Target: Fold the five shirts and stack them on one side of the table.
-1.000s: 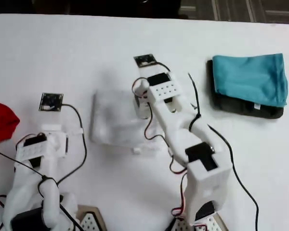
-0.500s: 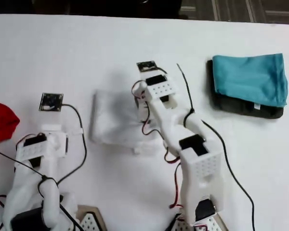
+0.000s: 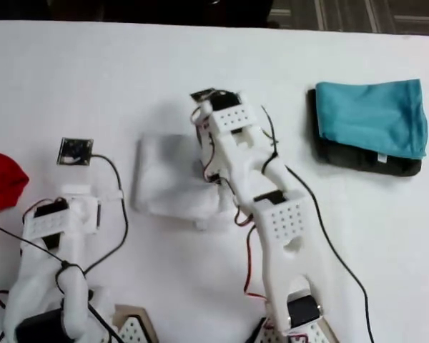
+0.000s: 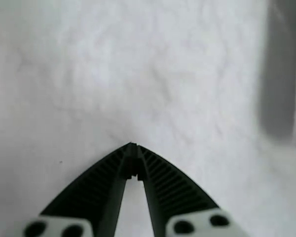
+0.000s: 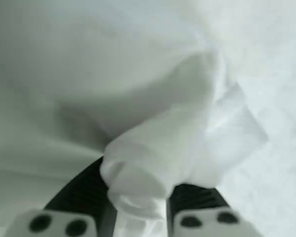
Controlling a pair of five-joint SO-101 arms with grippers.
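A white shirt [image 3: 168, 179] lies folded on the white table [image 3: 93, 78] near the middle. My right gripper [image 3: 206, 158] sits at the shirt's right edge, shut on a bunched fold of the white shirt [image 5: 158, 148], which bulges up between its dark fingers [image 5: 79, 190]. At the right side a folded teal shirt [image 3: 372, 114] rests on a folded dark shirt [image 3: 365, 161]. A red shirt [image 3: 1, 180] lies at the left edge. My left gripper [image 4: 132, 163] is shut on nothing, over bare table, and stands at the front left [image 3: 71, 182].
Black and red cables [image 3: 118, 207] trail from both arms across the table's front. The back of the table meets a dark floor [image 3: 200, 11].
My right gripper has stayed near the white shirt's right edge and shut on a fold of it. The left arm has stayed still.
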